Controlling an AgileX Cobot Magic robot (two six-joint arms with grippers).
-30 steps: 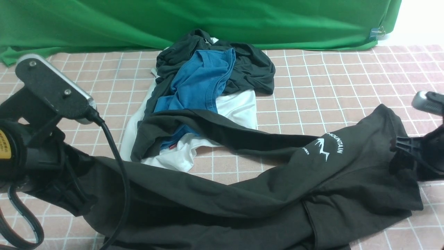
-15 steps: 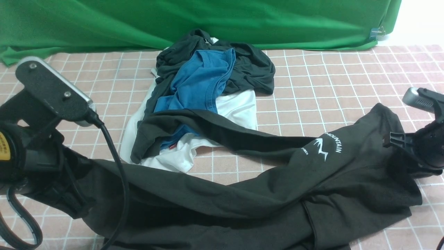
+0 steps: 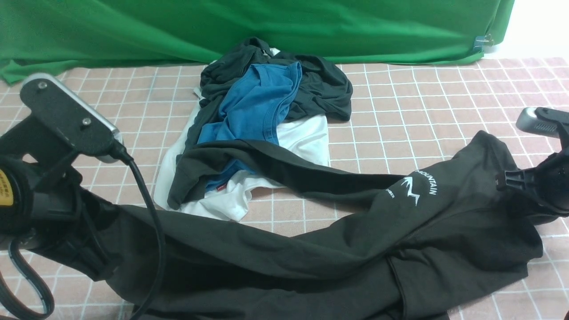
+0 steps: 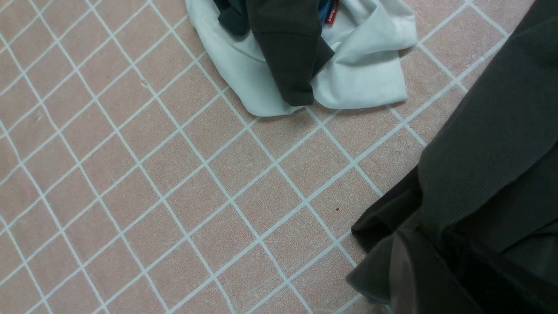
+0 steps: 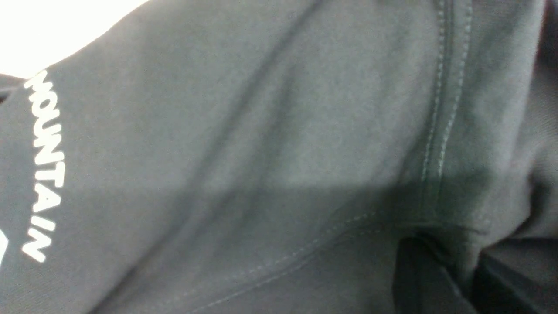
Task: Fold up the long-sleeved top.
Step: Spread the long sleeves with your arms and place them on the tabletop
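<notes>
The likeliest trouble is the long-sleeved top's [image 3: 311, 262] sleeve [image 3: 275, 166], which lies across the heap of other clothes, over the white garment [image 3: 306, 138] and blue T-shirt [image 3: 253, 106]; any pull could drag those along the bench [image 3: 422, 102]. Bunched cloth could also slip from a shallow pinch. The top stretches, rumpled, between both arms. The right tool [image 3: 511, 182] is clamped on fabric beside the logo, and the left tool [image 4: 409, 261], largely smothered in cloth, looks closed on the opposite end.
</notes>
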